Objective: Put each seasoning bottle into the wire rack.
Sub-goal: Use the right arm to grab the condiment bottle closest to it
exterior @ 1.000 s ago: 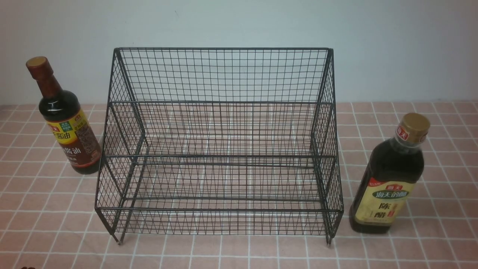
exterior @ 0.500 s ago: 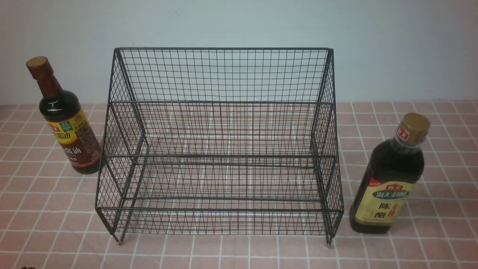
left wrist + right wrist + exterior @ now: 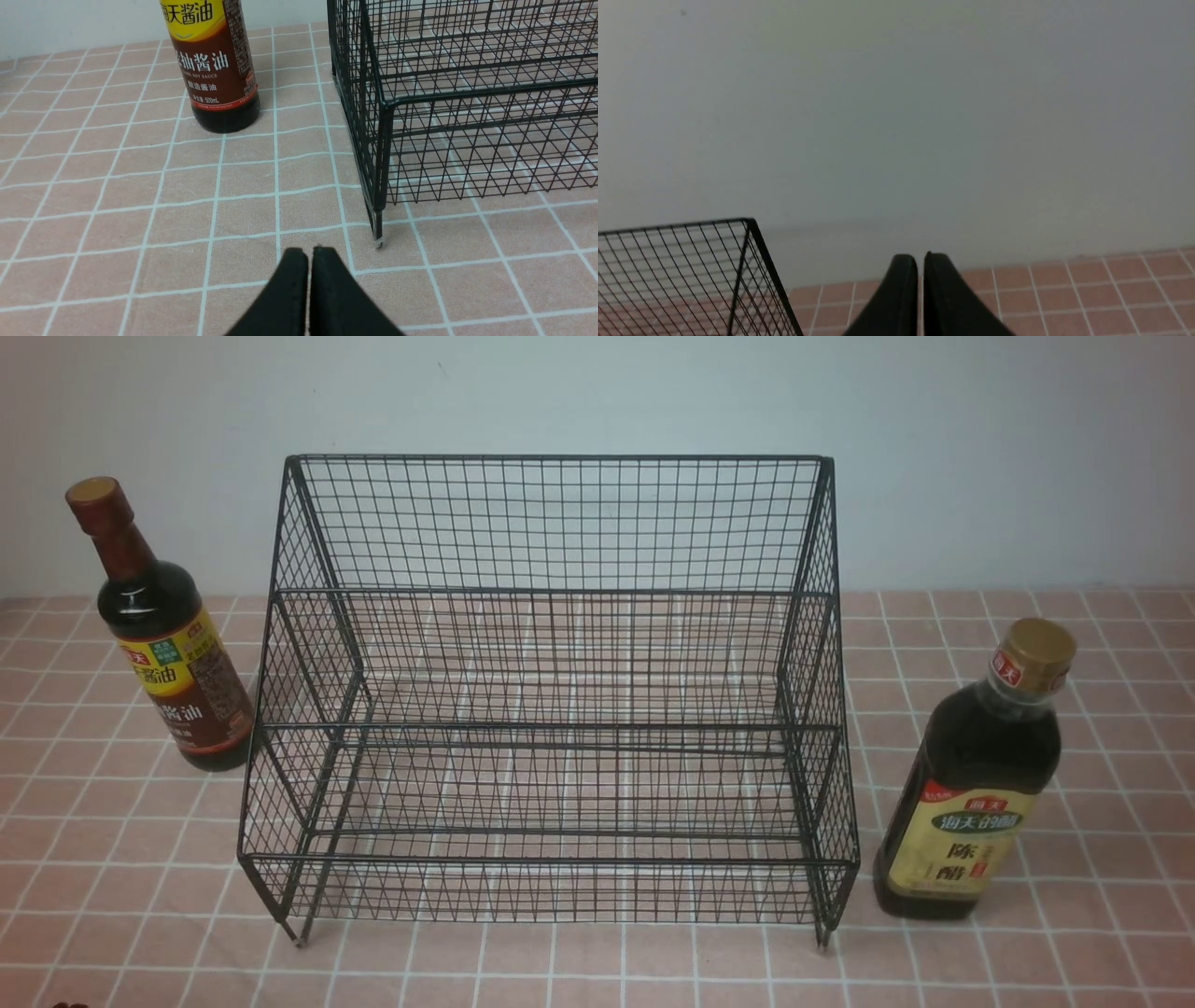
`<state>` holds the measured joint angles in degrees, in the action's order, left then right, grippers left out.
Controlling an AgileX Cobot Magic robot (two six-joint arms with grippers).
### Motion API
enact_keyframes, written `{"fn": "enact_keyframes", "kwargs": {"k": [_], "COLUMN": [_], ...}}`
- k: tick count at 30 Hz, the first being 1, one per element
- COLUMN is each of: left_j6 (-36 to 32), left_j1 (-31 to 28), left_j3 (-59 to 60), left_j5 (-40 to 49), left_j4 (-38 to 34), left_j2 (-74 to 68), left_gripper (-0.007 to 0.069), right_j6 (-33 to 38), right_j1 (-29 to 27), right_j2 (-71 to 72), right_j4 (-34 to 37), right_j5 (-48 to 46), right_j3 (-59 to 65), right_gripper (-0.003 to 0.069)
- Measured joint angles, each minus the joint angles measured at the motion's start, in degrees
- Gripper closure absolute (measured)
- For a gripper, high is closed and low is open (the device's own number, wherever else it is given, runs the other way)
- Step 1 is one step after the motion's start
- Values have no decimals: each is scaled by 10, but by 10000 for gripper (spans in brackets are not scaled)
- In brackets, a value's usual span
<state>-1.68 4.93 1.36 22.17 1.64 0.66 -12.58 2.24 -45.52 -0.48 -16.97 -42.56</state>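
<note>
Left gripper [image 3: 308, 254]: both black fingers pressed flat together, no gap between them, nothing held. It hangs low over the pink checked tablecloth [image 3: 117, 196], just in front of the wire rack [image 3: 467, 93] and near its front left leg [image 3: 379, 233], not touching it.

Right gripper [image 3: 920, 259]: fingers likewise closed against each other, nothing between them. It sits high, level with the rack's top rim and off to the right of the rack's upper corner, facing the pale wall [image 3: 924, 116].

Wire rack: black mesh, two stepped tiers, tall back, sloped sides, standing level on short legs on the tablecloth with its back towards the wall.

Slim bottle [image 3: 168, 672]: brown cap, long neck, dark contents, yellow and brown label. It stands upright on the cloth outside the rack, on the rack's left, beside the rear half of the left side wall. The left wrist view shows a strip of cloth between bottle and mesh, so the two are apart.

Broad bottle [image 3: 971, 793]: gold cap, dark contents, cream label. It stands upright on the cloth outside the rack, on the rack's right, just beside the front right corner; a thin line of cloth shows between them.

Neither gripper is in contact with either bottle
</note>
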Motion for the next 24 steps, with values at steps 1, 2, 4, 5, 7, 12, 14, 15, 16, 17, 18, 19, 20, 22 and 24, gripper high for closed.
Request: {"fn": "enact_keyframes", "kwargs": {"k": [1, 2, 4, 5, 7, 12, 14, 15, 16, 17, 18, 19, 20, 22, 24], "left_j6": [0, 0, 0, 0, 0, 0, 0, 0, 0, 0, 0, 0, 0, 0, 0], "left_j1": [0, 0, 0, 0, 0, 0, 0, 0, 0, 0, 0, 0, 0, 0, 0], "left_j3": [0, 0, 0, 0, 0, 0, 0, 0, 0, 0, 0, 0, 0, 0, 0], "left_j5": [0, 0, 0, 0, 0, 0, 0, 0, 0, 0, 0, 0, 0, 0, 0], "left_j4": [0, 0, 0, 0, 0, 0, 0, 0, 0, 0, 0, 0, 0, 0, 0], "left_j2": [0, 0, 0, 0, 0, 0, 0, 0, 0, 0, 0, 0, 0, 0, 0], "left_gripper": [631, 631, 631, 631, 631, 631, 631, 631, 631, 631, 631, 631, 631, 631, 631], "right_j6": [2, 9, 24, 46, 77, 126, 137, 140, 144, 146, 146, 147, 145, 140, 136], "right_j1": [2, 7, 21, 41, 79, 143, 157, 159, 161, 161, 161, 161, 161, 161, 161], "right_j2": [-12, -22, -32, -41, -53, -78, -91, -98, -103, -112, -113, -123, -127, -136, -144], "right_j4": [5, 14, 28, 42, 61, 70, 70, 70, 68, 64, 63, 57, 51, 39, 33], "right_j5": [-4, -7, -9, -10, -10, -1, 10, 12, 13, 15, 15, 15, 16, 14, 8], "right_j3": [-4, -7, -8, -8, -8, -8, -8, -8, -8, -8, -8, -8, -8, -8, -8], "right_gripper": [629, 616, 595, 570, 524, 404, 333, 306, 273, 235, 229, 182, 156, 114, 90]}}
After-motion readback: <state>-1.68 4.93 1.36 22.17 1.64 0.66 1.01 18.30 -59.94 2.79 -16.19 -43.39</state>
